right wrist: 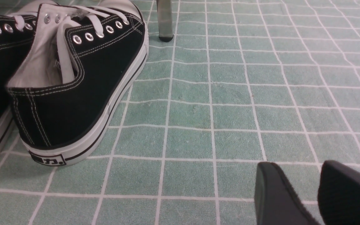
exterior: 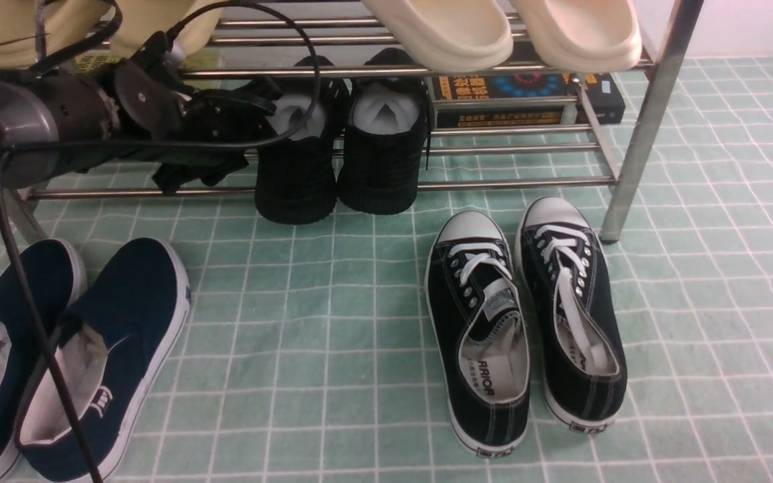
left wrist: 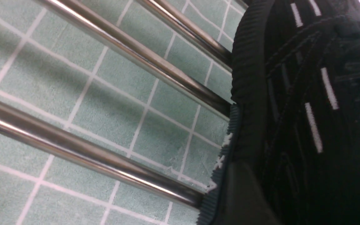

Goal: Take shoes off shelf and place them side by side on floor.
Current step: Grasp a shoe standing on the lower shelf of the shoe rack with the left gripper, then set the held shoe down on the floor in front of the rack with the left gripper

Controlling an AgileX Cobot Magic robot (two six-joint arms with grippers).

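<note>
The two black knit shoes stand on the lower tier of the chrome shelf [exterior: 514, 182], heels toward me, white paper inside: left shoe [exterior: 296, 168], right shoe [exterior: 383, 161]. My left gripper [exterior: 259, 111] reaches in under the upper tier at the left shoe's opening. The right part of the left wrist view is filled by that shoe's side [left wrist: 292, 93] with white dashes, and one dark finger [left wrist: 242, 193] lies against its ribbed sole; the other finger is hidden. My right gripper [right wrist: 298, 168] hovers low over the green grid floor [right wrist: 230, 109], open and empty, out of the front view.
Black canvas sneakers [exterior: 521, 315] with white laces sit on the floor [exterior: 333, 322] by the shelf's right leg [exterior: 641, 134]. Navy slip-ons [exterior: 71, 355] lie front left, crossed by my arm's cable [exterior: 37, 322]. Cream slippers [exterior: 494, 30] rest on the upper tier, a dark box [exterior: 527, 94] behind.
</note>
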